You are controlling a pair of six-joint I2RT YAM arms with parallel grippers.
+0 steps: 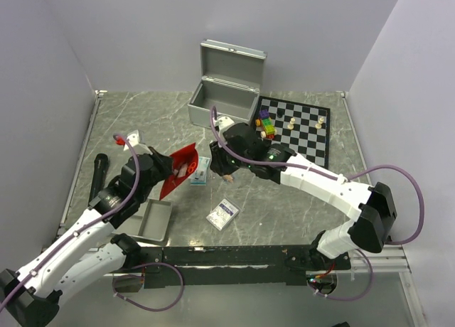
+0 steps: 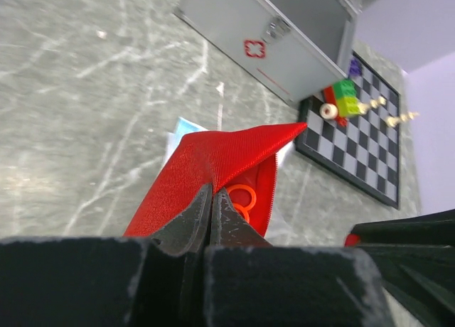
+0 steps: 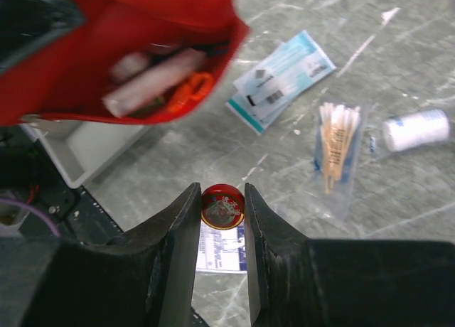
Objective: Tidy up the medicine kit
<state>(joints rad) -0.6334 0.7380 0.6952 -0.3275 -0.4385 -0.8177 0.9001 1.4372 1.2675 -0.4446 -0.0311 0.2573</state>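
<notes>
Our left gripper (image 2: 211, 199) pinches the red fabric pouch (image 2: 213, 153) tight; our right gripper (image 3: 222, 197) clasps a small round red tin (image 3: 222, 207); the grey metal case (image 2: 298, 53) bears a red cross.

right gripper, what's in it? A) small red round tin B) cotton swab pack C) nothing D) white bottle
A: the small red tin sits pinched between the fingers of the right gripper, while the swab pack and white bottle lie on the table.
</notes>
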